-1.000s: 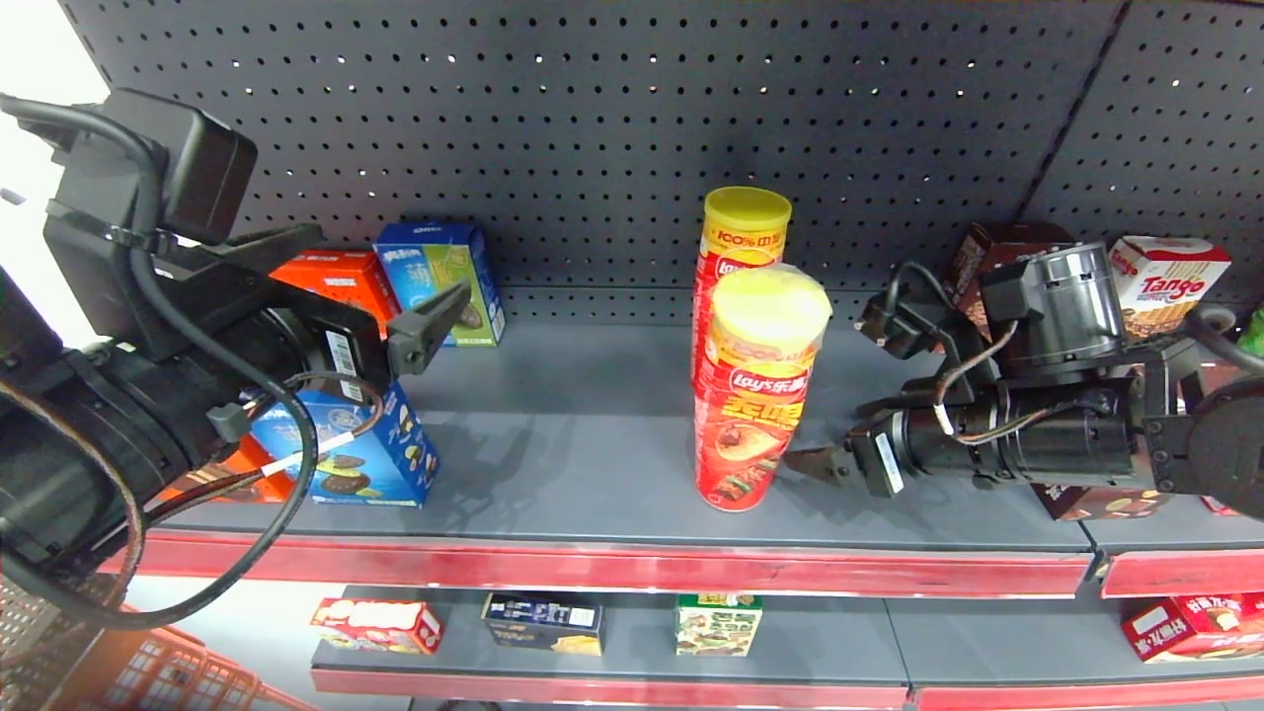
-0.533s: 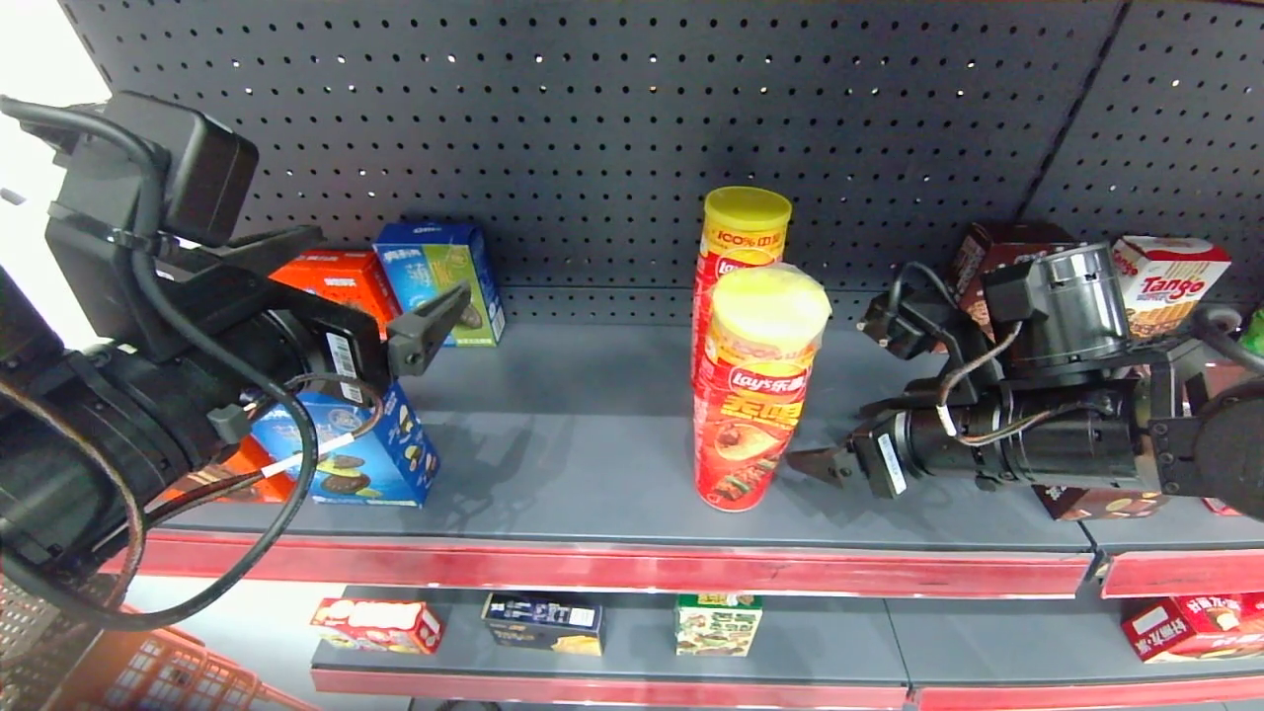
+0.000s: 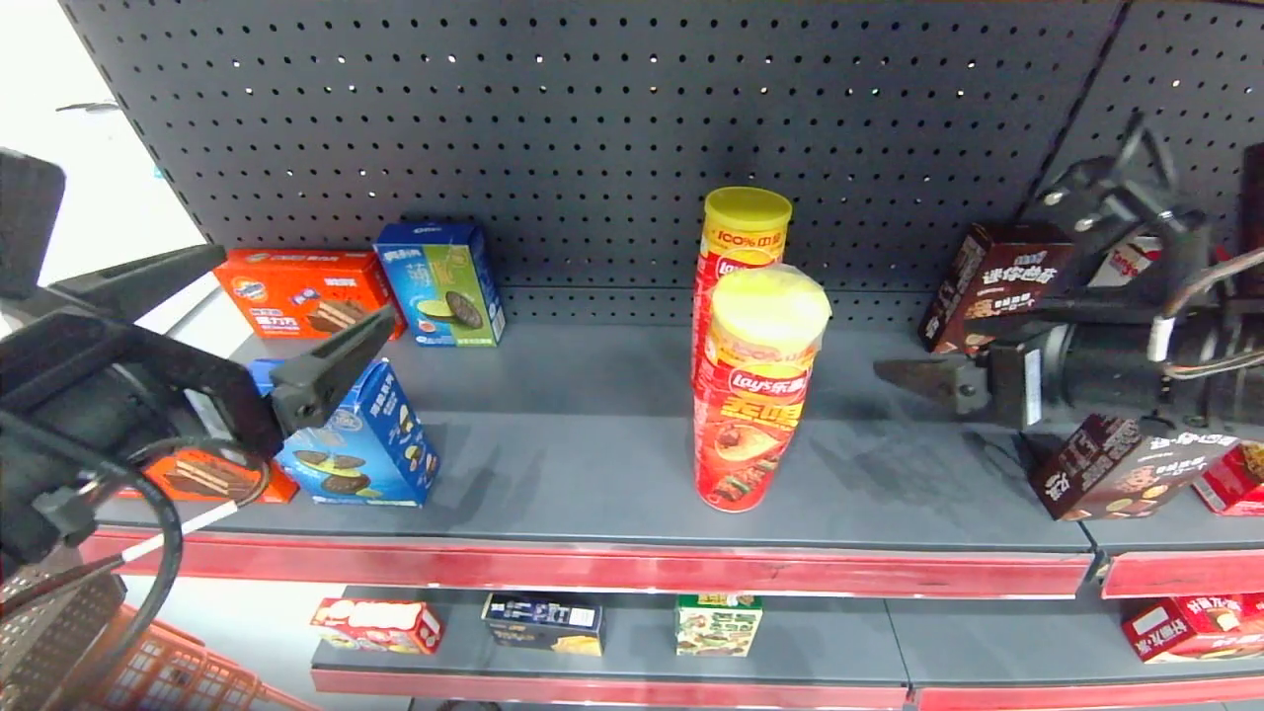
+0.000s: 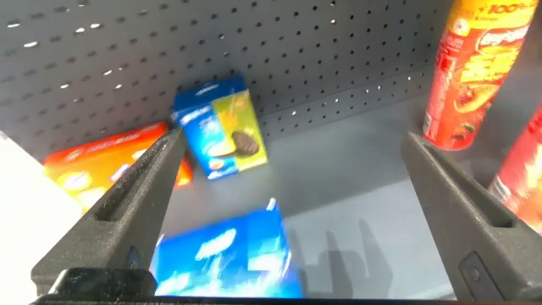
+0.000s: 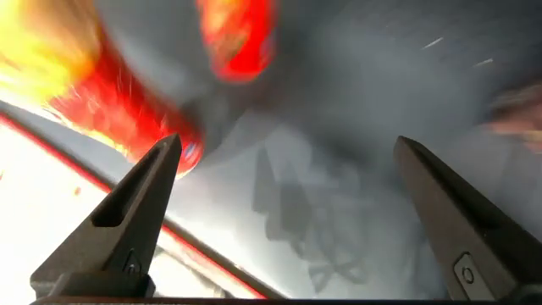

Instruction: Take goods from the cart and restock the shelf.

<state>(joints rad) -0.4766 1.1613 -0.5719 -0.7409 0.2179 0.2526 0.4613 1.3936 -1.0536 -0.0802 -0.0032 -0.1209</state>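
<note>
Two red chip cans with yellow lids stand mid-shelf, the front can (image 3: 758, 395) just ahead of the back can (image 3: 743, 237). My right gripper (image 3: 908, 380) hovers to the right of the front can, apart from it, open and holding nothing; its wrist view shows the gripper (image 5: 288, 146) spread wide over bare grey shelf, the blurred red front can (image 5: 127, 102) off to the left. My left gripper (image 3: 306, 288) is at the shelf's left end, open and holding nothing, above a blue cookie box (image 3: 360, 439). The left wrist view has this gripper (image 4: 292, 142) framing the blue box (image 4: 229, 258) and a blue-green box (image 4: 222, 127).
An orange box (image 3: 296, 291) and the blue-green box (image 3: 441, 283) stand at the back left. Brown boxes (image 3: 992, 281) (image 3: 1116, 464) crowd the right end. The grey shelf (image 3: 592, 464) has a red front lip. Small boxes sit on the lower shelf; a red basket (image 3: 168, 671) is at bottom left.
Both arms have drawn back from the shelf. The right gripper moved right and up, away from the front can. The left arm moved left, uncovering the orange box.
</note>
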